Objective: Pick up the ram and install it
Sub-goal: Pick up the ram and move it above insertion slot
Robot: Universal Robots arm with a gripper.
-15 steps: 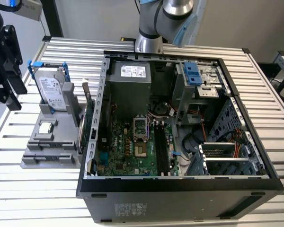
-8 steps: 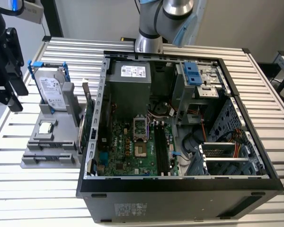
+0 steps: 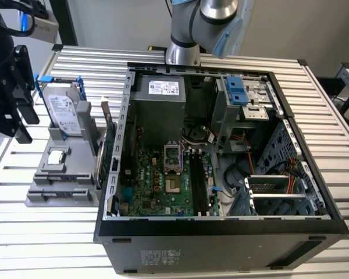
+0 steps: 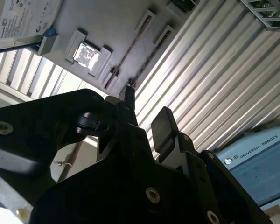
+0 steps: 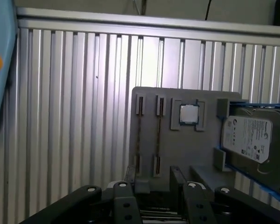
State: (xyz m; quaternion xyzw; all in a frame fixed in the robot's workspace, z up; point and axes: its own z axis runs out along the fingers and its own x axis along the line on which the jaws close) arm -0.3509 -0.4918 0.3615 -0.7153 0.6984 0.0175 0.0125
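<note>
Ram (image 5: 157, 135) edge-up in gray holder (image 5: 177, 149), lengthwise toward pincer (image 5: 155, 179)

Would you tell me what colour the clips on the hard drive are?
Blue; the clips on the hard drive show best in the exterior view.

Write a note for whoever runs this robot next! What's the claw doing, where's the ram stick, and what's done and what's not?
Gripper: open, holding nothing, hovers over the gray holder, which sits at the exterior view's left of the computer case.
Ram: looks to be standing on edge in a holder slot, near the processor chip and the hard drive.
Done: nothing yet; the ram is not gripped.
Left: the pick-up, and fitting it into the black motherboard slots.
</note>
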